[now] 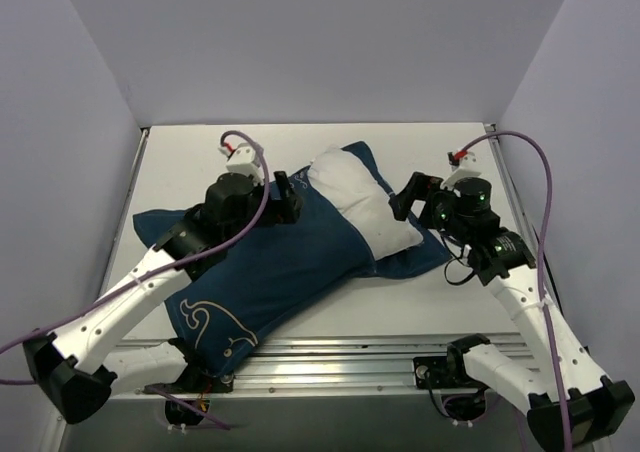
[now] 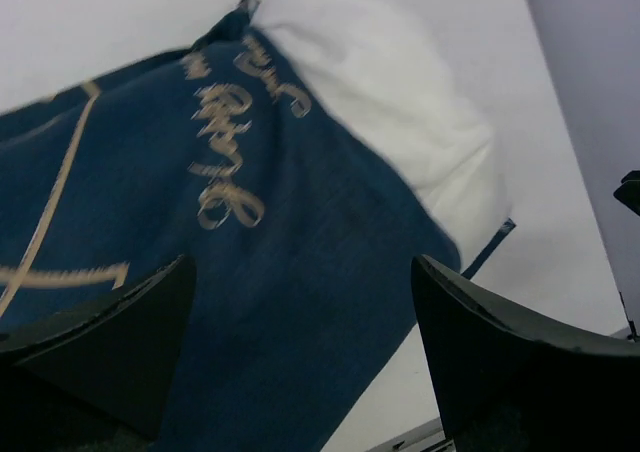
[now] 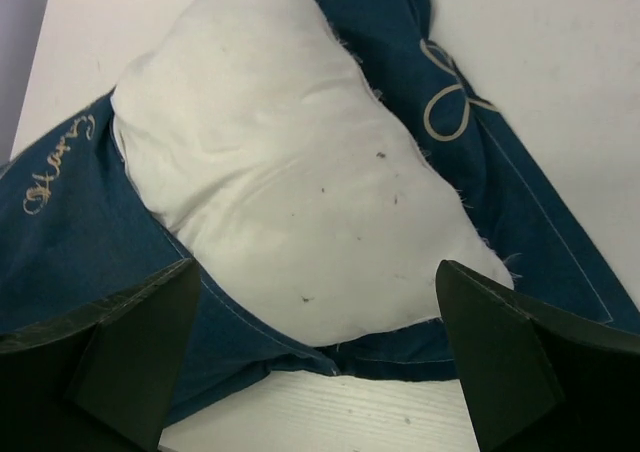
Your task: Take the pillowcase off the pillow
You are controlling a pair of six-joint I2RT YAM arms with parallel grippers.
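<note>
On white table [image 1: 200, 162], plump white pillow [image 1: 365, 207] half out of navy fabric pillowcase [image 1: 290, 262], left gripper [image 2: 300, 267] and right gripper [image 3: 318, 272] both spread, empty.

Most of the pillow [image 1: 360, 207] is hidden inside the pillowcase [image 1: 300, 262], and the script lettering [image 2: 225, 162] is blurred in the left wrist view.

The top camera looked steeply down from above and behind the arm bases, taking in the whole worktop [image 1: 420, 302]. Each wrist camera sat close, looking out past the left tool [image 2: 300, 264] or the right tool [image 3: 317, 263] from opposite sides. All three views shared the pillow [image 3: 290, 192] end showing out of the pillowcase [image 2: 300, 302].
</note>
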